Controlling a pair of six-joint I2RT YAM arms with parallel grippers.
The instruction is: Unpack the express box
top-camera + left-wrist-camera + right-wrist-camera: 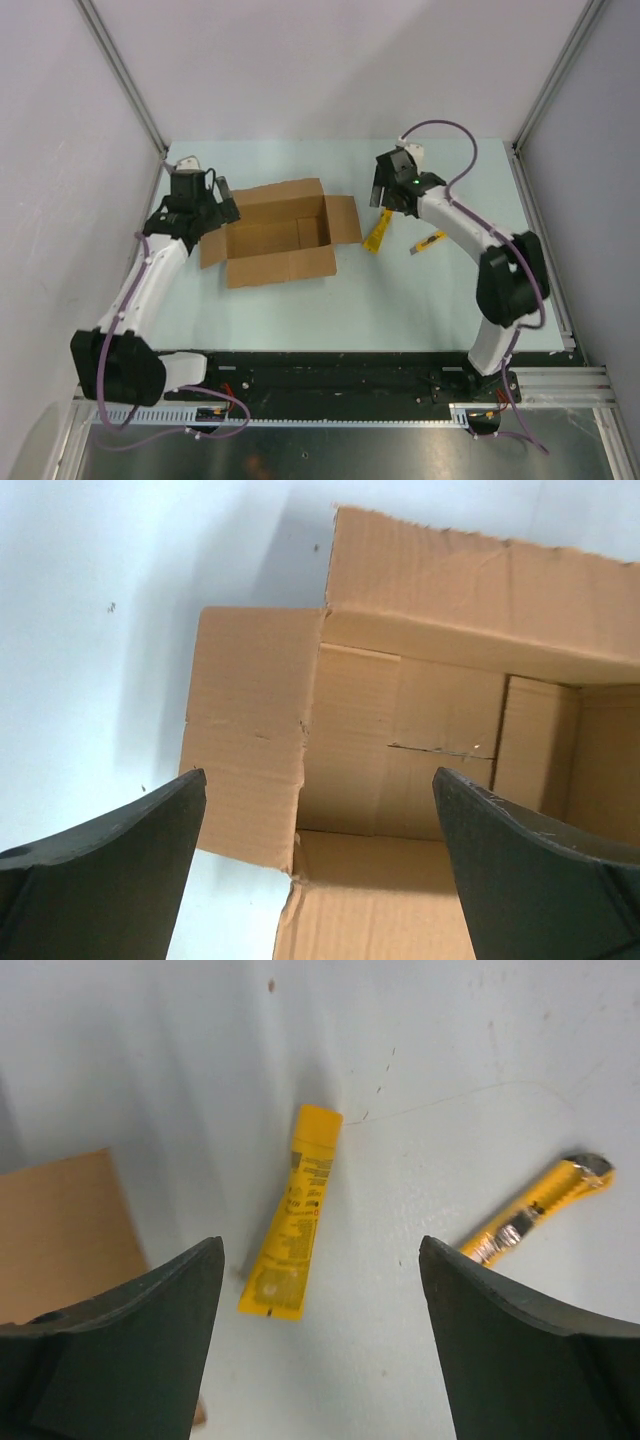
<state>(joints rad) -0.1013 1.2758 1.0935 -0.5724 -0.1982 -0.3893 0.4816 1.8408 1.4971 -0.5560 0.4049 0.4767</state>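
The express box is open. The left gripper and right gripper are wide open, holding nothing.

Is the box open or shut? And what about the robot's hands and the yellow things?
Brown corrugated cardboard express box: open, four flaps spread out.
Left gripper: open, empty, over the box.
Right gripper: open, empty, above the tube.
Small yellow tube: lying flat on the table.
Yellow-black utility knife: lying on the table.

open top: express box | obstacles right of it: yellow tube, knife
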